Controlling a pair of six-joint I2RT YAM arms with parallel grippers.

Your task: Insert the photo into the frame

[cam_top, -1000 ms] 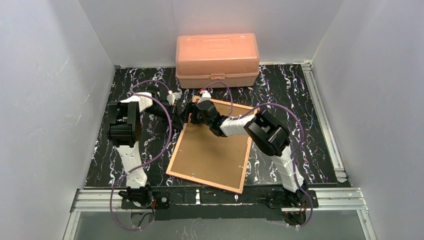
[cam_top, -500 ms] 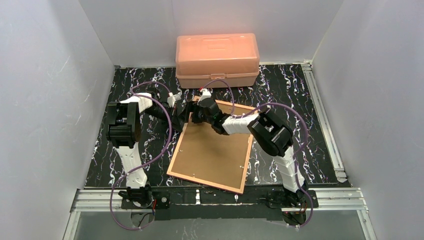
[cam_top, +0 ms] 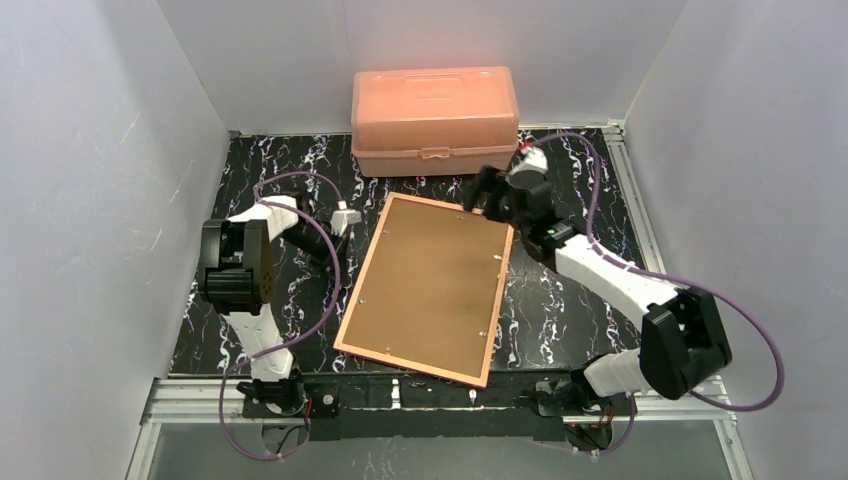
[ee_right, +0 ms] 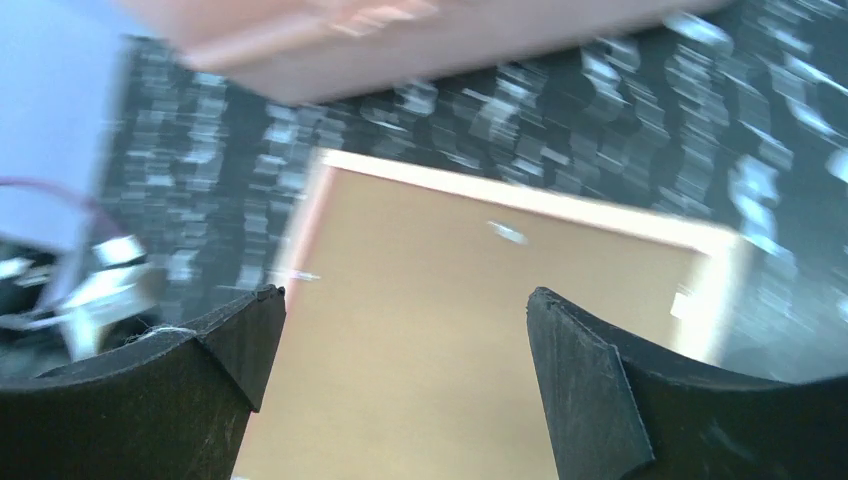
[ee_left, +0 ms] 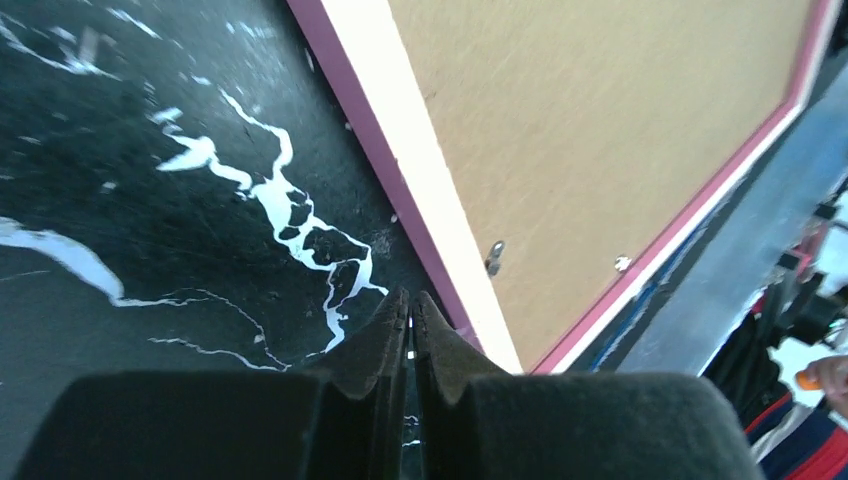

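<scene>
The frame (cam_top: 359, 276) lies face down on the black marbled table, its thin pink-tan border around a brown backing board (cam_top: 430, 285). The photo is out of view. My left gripper (cam_top: 350, 235) is shut and empty, low over the table just left of the frame's left edge. In the left wrist view its fingertips (ee_left: 411, 300) are pressed together beside the frame's border (ee_left: 430, 200). My right gripper (cam_top: 480, 195) hangs open over the frame's far right corner. The blurred right wrist view shows its jaws (ee_right: 405, 300) spread wide above the backing board (ee_right: 420, 360), holding nothing.
A salmon-pink lidded box (cam_top: 434, 120) stands at the back of the table, just beyond the frame. Small metal clips (ee_left: 493, 256) sit along the board's edges. White walls close in left, right and back. An aluminium rail (cam_top: 640, 210) runs along the right side.
My right arm has swung from the frame's far left corner to its far right corner, its jaws opening wider. My left gripper has moved toward the front of the table, along the frame's left edge.
</scene>
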